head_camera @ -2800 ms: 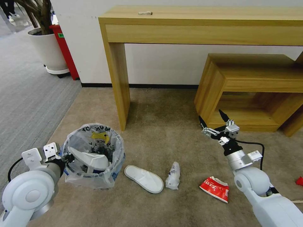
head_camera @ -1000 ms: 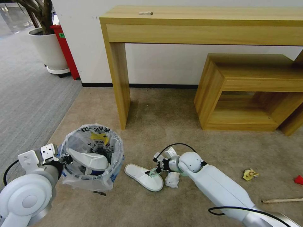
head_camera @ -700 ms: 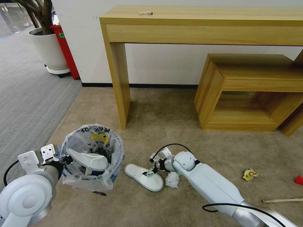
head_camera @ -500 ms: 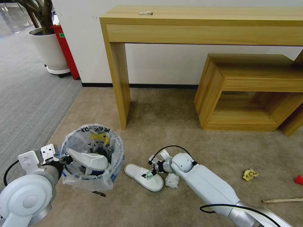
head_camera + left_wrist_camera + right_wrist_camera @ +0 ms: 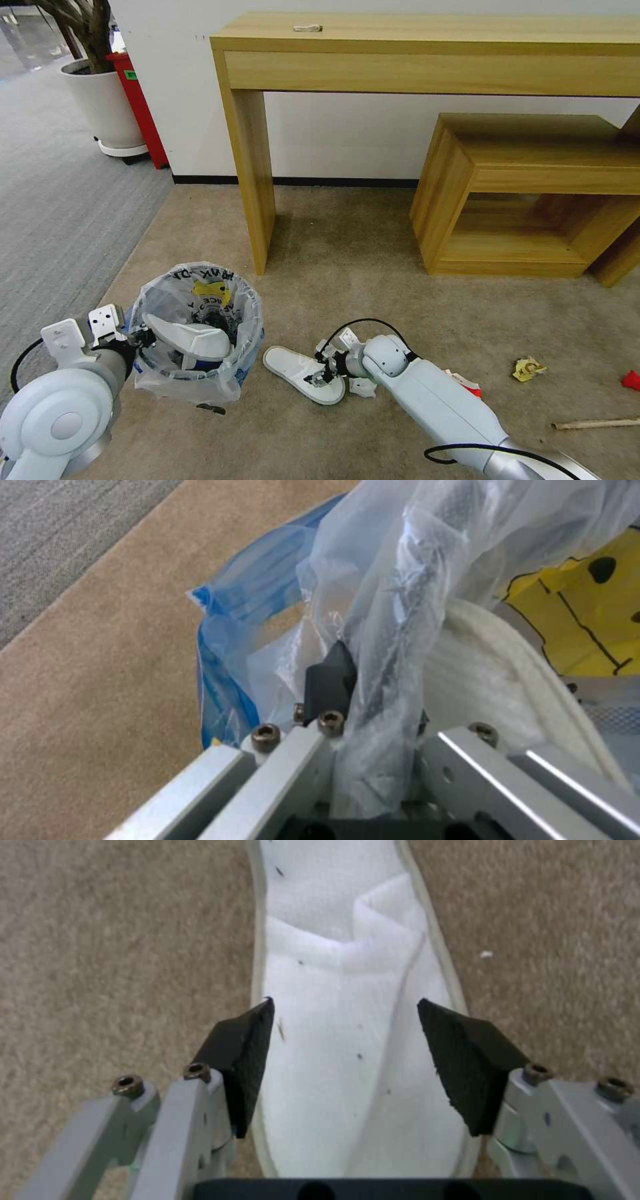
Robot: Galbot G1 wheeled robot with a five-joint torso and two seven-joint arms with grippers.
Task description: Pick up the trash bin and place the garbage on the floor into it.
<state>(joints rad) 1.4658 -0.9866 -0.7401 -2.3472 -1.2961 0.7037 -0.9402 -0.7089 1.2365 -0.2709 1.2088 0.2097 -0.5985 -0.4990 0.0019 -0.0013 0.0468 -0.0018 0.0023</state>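
Note:
The trash bin [image 5: 200,293], lined with a clear printed bag [image 5: 413,570], hangs just above the floor [image 5: 360,267] at the left. My left gripper [image 5: 138,337] is shut on its rim [image 5: 373,695], and a white slipper [image 5: 190,337] lies inside. Another white slipper [image 5: 297,372] lies flat on the carpet beside the bin. My right gripper [image 5: 325,373] is down over its wide end, open, with one black pad on each side of the slipper [image 5: 347,990] [image 5: 343,1055]. A crumpled tissue [image 5: 362,387] lies against the right arm.
More litter lies to the right: a red packet [image 5: 469,385] partly hidden by my arm, a yellow wrapper [image 5: 528,368], a red scrap [image 5: 632,380], a wooden stick [image 5: 593,423]. A tall wooden table leg [image 5: 253,180] and a low bench [image 5: 533,193] stand behind. A white plant pot [image 5: 103,107] stands far left.
My right arm swung from the raised right side down to the floor slipper and has settled lower over it, still open. The bin and left arm have held still.

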